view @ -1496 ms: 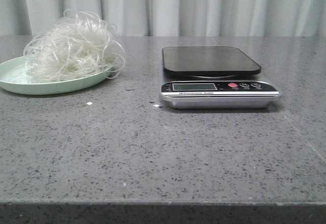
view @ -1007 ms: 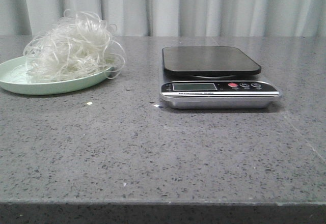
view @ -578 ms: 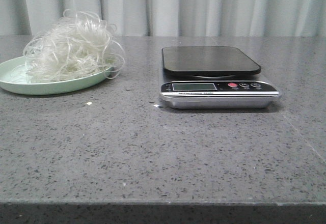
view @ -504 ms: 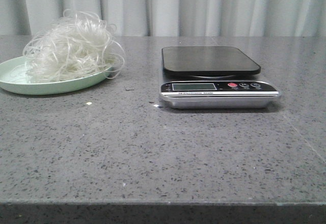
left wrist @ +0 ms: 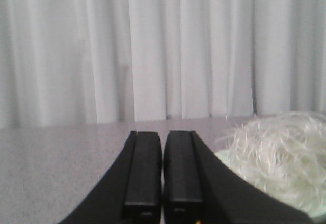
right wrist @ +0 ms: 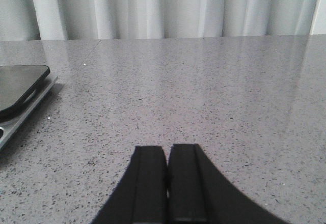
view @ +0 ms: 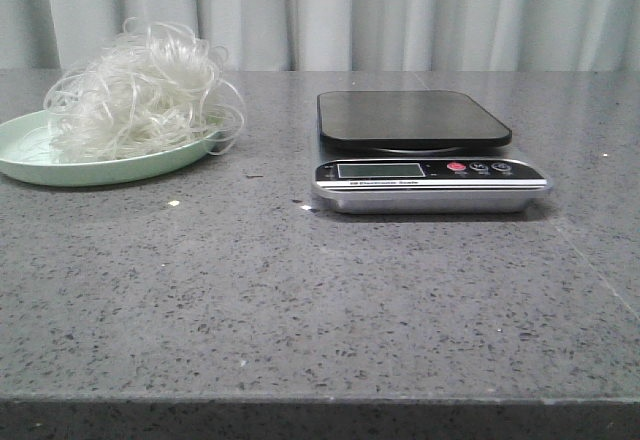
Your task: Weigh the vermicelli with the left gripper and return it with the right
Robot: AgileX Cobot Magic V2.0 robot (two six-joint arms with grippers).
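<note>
The vermicelli (view: 145,95) is a fluffy whitish tangle heaped on a pale green plate (view: 40,165) at the table's far left. In the left wrist view the vermicelli (left wrist: 280,158) lies just off to one side of my left gripper (left wrist: 163,135), whose black fingers are shut with nothing between them. The scale (view: 425,150), with an empty black platform, stands right of centre. My right gripper (right wrist: 167,148) is shut and empty over bare table, with the scale's edge (right wrist: 18,89) off to its side. Neither gripper shows in the front view.
The grey speckled table (view: 300,300) stretches from its front edge to a pale curtain (view: 400,10) behind. A small whitish crumb (view: 175,203) lies on the table in front of the plate.
</note>
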